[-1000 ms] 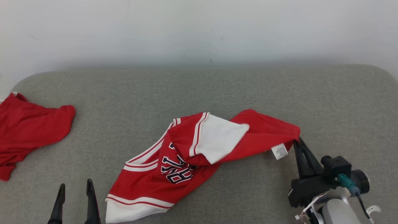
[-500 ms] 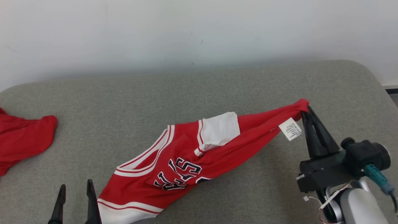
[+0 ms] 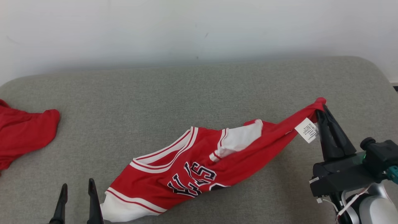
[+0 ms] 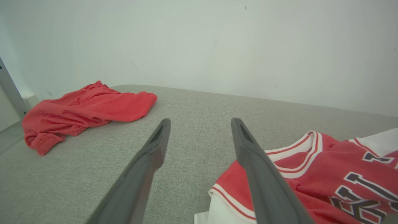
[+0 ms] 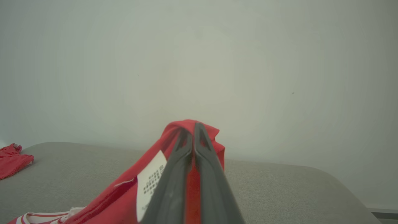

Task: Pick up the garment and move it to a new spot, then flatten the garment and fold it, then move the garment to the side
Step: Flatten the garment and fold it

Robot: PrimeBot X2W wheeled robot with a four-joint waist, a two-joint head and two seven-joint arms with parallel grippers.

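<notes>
The garment is a red jersey with white trim and dark lettering, stretched diagonally across the grey cushion. My right gripper is shut on its far right corner, lifting that end off the surface, with a white label hanging just below the grip. In the right wrist view the red cloth is pinched between the closed fingers. My left gripper stands open at the lower left, empty, just left of the jersey's white hem. The left wrist view shows the jersey beside the right finger.
A second red garment lies crumpled at the cushion's left edge, also seen as a red heap in the left wrist view. The grey cushion ends at a white wall behind and rounds off at the right edge.
My right gripper has pulled the jersey's corner to the right and upward, stretching the cloth out. The white sleeve has bunched up partly. The head camera has shifted rightward.
</notes>
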